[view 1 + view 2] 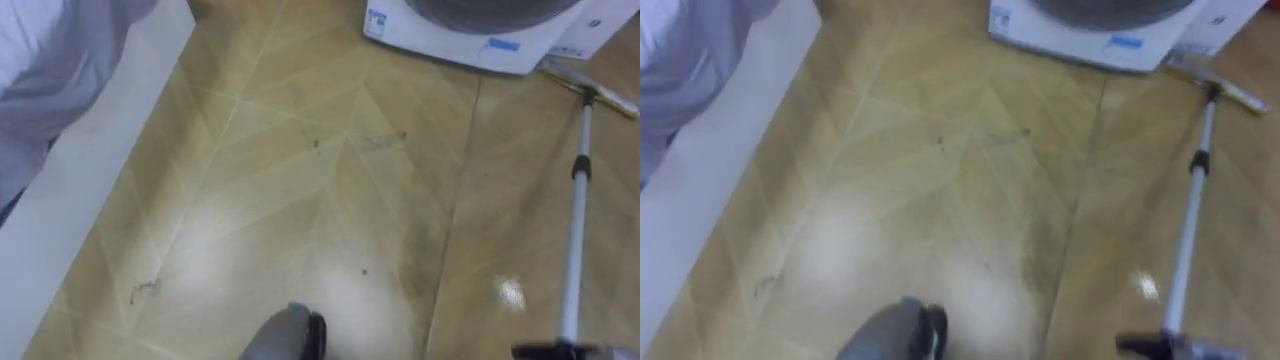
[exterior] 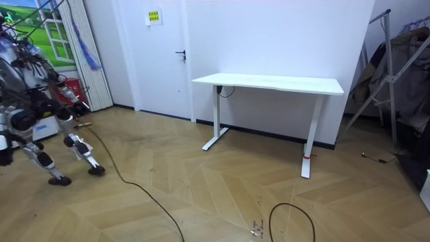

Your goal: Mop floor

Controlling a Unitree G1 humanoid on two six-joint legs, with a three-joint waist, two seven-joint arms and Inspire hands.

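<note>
Mid floor (image 1: 300, 200) lies open. White appliance (image 1: 450, 40) blocks ahead. Mop pole (image 1: 576, 230) bounds the right, white panel (image 1: 90, 200) the left.

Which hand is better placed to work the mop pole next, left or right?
Right, probably. The mop pole runs up the robot's right side, from the lower right corner to the mop head by the white appliance, away from the left arm's side.

Mop (image 1: 576, 235): thin silver pole w/ black collar midway, running from bottom right to upper right of frame. Flat pale head (image 1: 590, 88) rests on glossy tan herringbone floor (image 1: 300, 200).
</note>
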